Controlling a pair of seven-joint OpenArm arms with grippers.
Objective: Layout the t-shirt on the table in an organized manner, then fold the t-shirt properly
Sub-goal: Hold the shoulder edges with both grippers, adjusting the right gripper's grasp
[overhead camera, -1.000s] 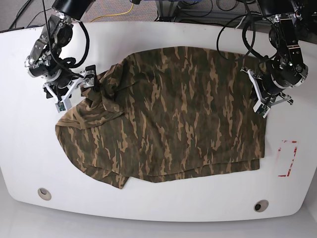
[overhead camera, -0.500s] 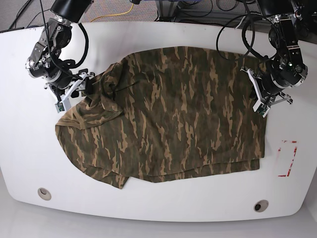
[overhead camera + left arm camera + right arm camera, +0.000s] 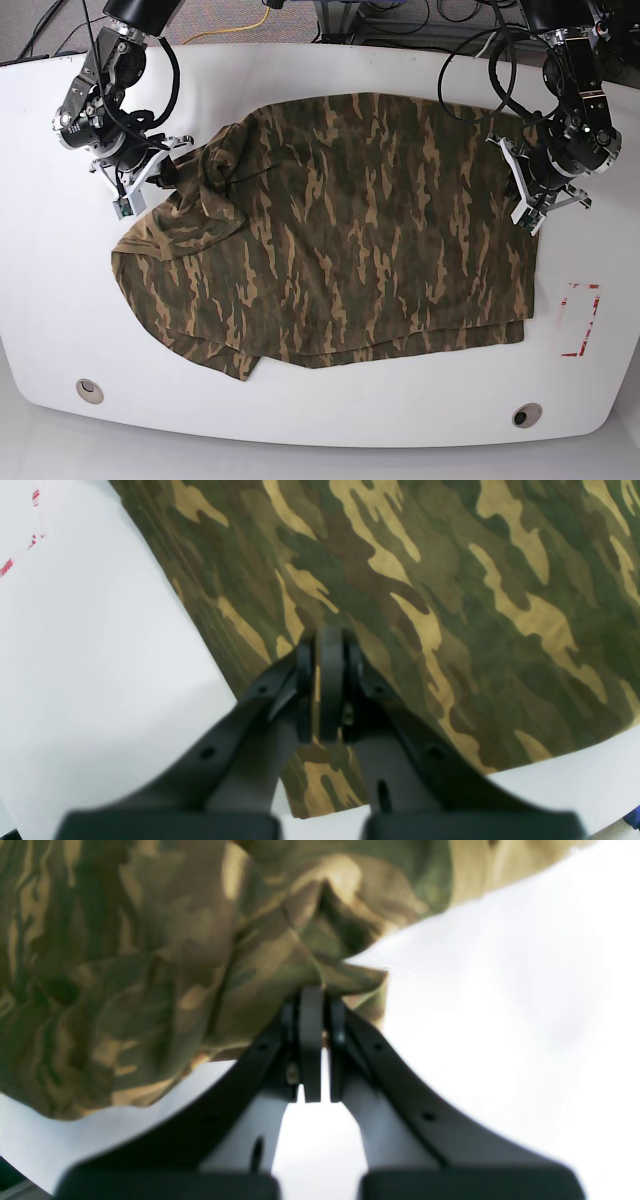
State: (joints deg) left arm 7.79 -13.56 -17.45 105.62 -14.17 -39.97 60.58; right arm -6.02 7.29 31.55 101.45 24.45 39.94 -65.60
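Observation:
The camouflage t-shirt (image 3: 360, 230) lies spread over the middle of the white table (image 3: 300, 425), with a crumpled flap at its left end. In the base view my right gripper (image 3: 168, 170) sits at that bunched left edge. The right wrist view shows the right gripper (image 3: 312, 997) shut above a fold of the t-shirt (image 3: 150, 965). At the shirt's right edge my left gripper (image 3: 527, 212) is raised over the cloth. Seen from the left wrist, the left gripper (image 3: 325, 645) is shut above the t-shirt (image 3: 450, 580).
A red rectangular outline mark (image 3: 580, 320) lies right of the shirt. Two small round holes (image 3: 89, 390) (image 3: 527, 414) sit near the front edge. Cables (image 3: 240, 25) hang beyond the table's far edge. Bare white tabletop surrounds the shirt.
My right gripper has shut above the bunched cloth at the shirt's left edge and barely moved. The left gripper stays shut in place.

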